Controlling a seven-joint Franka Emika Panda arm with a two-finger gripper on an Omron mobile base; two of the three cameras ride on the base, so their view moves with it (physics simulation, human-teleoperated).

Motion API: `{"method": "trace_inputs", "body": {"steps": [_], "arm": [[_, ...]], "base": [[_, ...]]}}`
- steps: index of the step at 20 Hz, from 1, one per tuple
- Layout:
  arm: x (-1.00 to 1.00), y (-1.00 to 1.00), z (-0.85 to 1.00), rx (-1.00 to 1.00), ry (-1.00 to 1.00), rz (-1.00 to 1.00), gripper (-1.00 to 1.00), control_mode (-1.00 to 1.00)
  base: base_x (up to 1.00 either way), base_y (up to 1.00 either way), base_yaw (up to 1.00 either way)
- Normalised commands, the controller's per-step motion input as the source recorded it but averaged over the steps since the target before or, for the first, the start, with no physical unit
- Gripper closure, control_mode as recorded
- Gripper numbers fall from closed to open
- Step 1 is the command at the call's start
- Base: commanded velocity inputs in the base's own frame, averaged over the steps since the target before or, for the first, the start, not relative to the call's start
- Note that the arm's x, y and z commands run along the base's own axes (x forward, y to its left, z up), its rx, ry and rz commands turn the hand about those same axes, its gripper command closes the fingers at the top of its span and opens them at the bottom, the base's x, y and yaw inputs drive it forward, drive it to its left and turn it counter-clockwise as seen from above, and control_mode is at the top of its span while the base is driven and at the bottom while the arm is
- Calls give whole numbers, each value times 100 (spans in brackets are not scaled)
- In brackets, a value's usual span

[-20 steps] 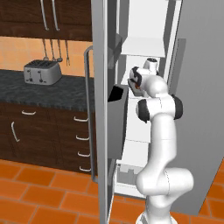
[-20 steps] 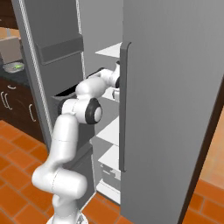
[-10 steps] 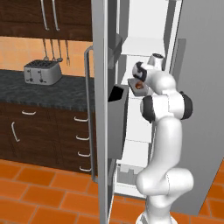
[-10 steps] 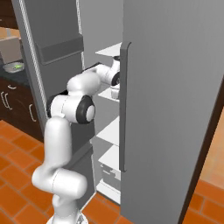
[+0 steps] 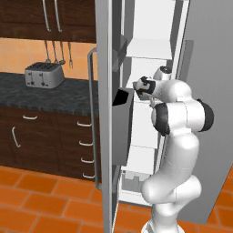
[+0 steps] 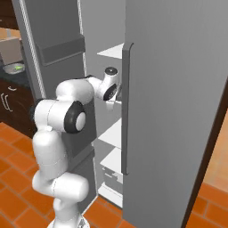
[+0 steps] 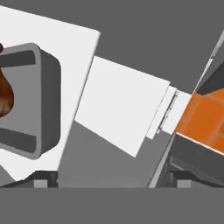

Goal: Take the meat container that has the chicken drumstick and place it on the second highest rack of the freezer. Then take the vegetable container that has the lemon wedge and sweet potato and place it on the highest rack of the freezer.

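Note:
The meat container [image 7: 30, 100] is a grey tray with the brown chicken drumstick [image 7: 5, 94] in it. It rests on a white freezer rack [image 7: 122, 109], to the left of my gripper [image 7: 113, 179]. The jaws stand wide open and apart from the tray, with nothing between them. In the left base view my gripper [image 5: 140, 85] reaches into the freezer at mid height, and a brown bit of the meat container [image 5: 145, 94] shows just beside it. The vegetable container is on the counter, at the far left of the right base view.
The open freezer door [image 5: 107, 113] stands left of the arm and carries a dark door bin [image 5: 122, 98]. A higher white rack [image 5: 148, 48] lies above my hand. The other door's edge [image 6: 127, 107] hides the hand from the right. A toaster [image 5: 44, 75] stands on the counter.
The jaws have spread wider. The arm's elbow has swung away from the freezer, while the hand stays at the same rack beside the meat container.

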Motion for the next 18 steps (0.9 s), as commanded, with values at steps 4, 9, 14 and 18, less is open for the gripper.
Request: {"method": "trace_inputs", "body": {"steps": [4,9,14,18], "arm": [[-65,-2,79,0,-19,0,-100,-100],[-91,-9,40,0,-11,1,-100,-100],[-98,-5,69,0,-6,4,-100,-100],[-83,-3,100,-9,0,16,-100,-100]], "base": [[0,0,0],[0,0,0],[0,0,0],[0,0,0]]}}
